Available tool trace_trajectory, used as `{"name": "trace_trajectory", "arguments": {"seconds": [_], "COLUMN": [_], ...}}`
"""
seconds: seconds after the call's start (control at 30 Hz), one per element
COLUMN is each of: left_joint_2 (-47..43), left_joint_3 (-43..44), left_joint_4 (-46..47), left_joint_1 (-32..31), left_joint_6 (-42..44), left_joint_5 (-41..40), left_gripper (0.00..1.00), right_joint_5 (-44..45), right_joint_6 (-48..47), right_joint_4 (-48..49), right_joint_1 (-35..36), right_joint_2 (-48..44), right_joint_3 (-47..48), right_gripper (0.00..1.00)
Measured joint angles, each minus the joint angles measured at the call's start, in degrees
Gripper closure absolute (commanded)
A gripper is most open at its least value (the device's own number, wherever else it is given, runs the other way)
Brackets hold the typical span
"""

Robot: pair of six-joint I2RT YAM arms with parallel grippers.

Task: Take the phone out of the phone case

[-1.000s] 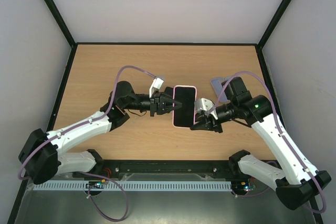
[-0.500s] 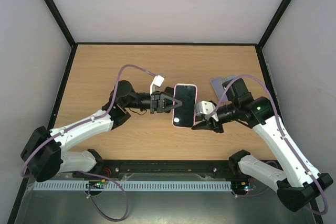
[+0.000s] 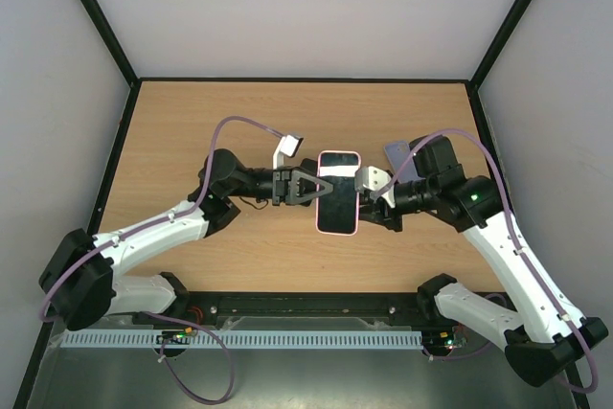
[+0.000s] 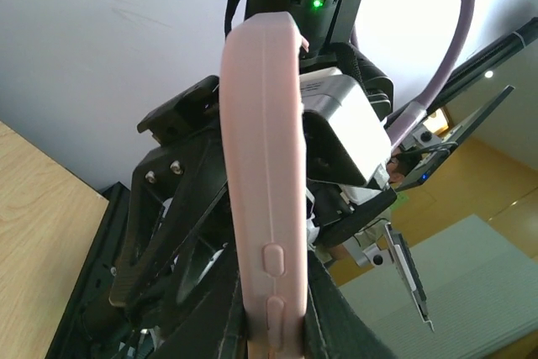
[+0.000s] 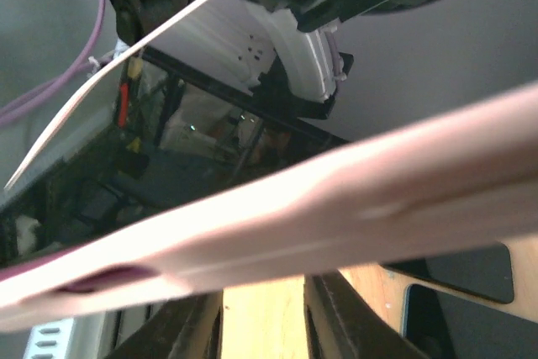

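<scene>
Overhead, one black-screened phone [image 3: 337,194] sits face up in one pale pink silicone phone case [image 3: 338,153], held clear of the light wooden table [image 3: 192,131] between the two arms, roughly over the table's middle. That view gives the whole layout, but the fingertips are too small in it to judge the grip. The left wrist camera fills this in: the phone case [image 4: 262,166] stands edge-on and upright with two side buttons showing, and the left gripper [image 3: 314,189] has a black finger [image 4: 225,325] pressed against each face near the bottom of the picture, so its jaws are clamped across the case's thickness. The same view shows the other arm's wrist behind the case with a green light lit. The right wrist camera shows the case [image 5: 353,199] only as a blurred pink band running slantwise across the picture, just above that arm's dark fingers [image 5: 189,325]. Wood shows between them, and whether they grip cannot be told. From above, the right gripper [image 3: 367,204] touches the case's right long edge, opposite the left gripper. The count: one phone, one case, two grippers, two purple cables [image 3: 244,124].
</scene>
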Motion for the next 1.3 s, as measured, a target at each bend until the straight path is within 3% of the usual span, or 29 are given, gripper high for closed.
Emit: {"name": "trace_trajectory", "arguments": {"seconds": [0.17, 0.4, 0.53, 0.93, 1.3], "left_joint_2": [-1.14, -6.16, -6.91, -6.91, -6.91], "left_joint_3": [0.02, 1.14, 1.25, 1.25, 1.25], "left_joint_4": [-2.43, -14.69, -16.13, -18.14, -18.14], "left_joint_1": [0.00, 0.57, 0.63, 1.01, 1.01], "left_joint_6": [2.16, 12.13, 14.51, 17.14, 17.07], "left_joint_5": [-0.13, -2.16, -2.21, -4.83, -4.74], "left_gripper": [0.98, 0.98, 0.98, 0.97, 0.98], "right_joint_5": [-0.98, -3.52, -5.25, -10.43, -11.02], "right_joint_6": [2.91, 4.44, 4.46, 3.56, 4.92], "right_joint_4": [0.37, -1.70, -3.21, -4.92, -4.42], "right_joint_1": [-0.02, -0.04, -0.07, -0.07, -0.07], "right_joint_2": [0.00, -1.27, -2.21, -2.49, -2.45], "right_joint_3": [0.68, -0.02, -0.74, -3.43, -3.41], "right_gripper": [0.56, 0.49, 0.47, 0.47, 0.64]}}
